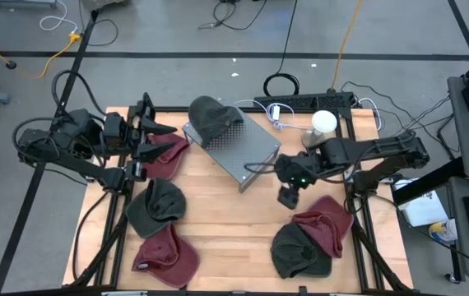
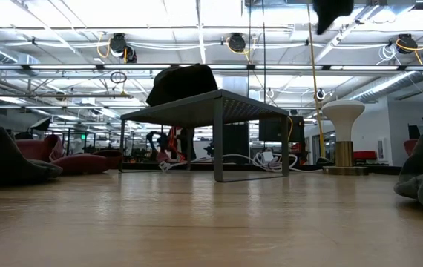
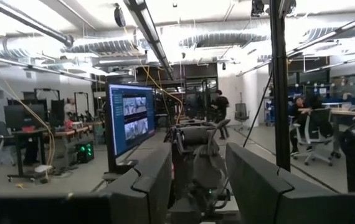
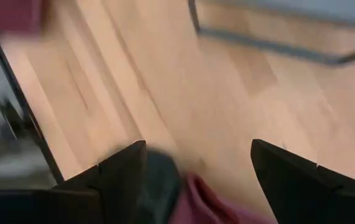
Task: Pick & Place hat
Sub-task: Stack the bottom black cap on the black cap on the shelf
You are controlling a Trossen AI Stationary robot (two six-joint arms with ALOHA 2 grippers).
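Note:
A dark green hat (image 1: pixel 210 117) (image 2: pixel 182 81) lies on top of the grey perforated metal stand (image 1: pixel 243 148) (image 2: pixel 219 107) in the middle of the table. My right gripper (image 1: pixel 289 197) (image 4: pixel 196 155) hangs open above bare wood, pointing down, between the stand and a maroon hat (image 1: pixel 325 224) that overlaps a dark green hat (image 1: pixel 299 251); both hats show at the lower edge of the right wrist view. My left gripper (image 1: pixel 162 140) (image 3: pixel 196 168) is open and held level at the table's left side, above another maroon hat (image 1: pixel 166 156).
Another dark green hat (image 1: pixel 156 205) and a maroon hat (image 1: pixel 166 256) lie on the table's near left part. A white lamp-like object (image 1: pixel 323 122) and cables sit at the far edge. Bare wood (image 1: pixel 234 230) lies between the hat groups, near the front.

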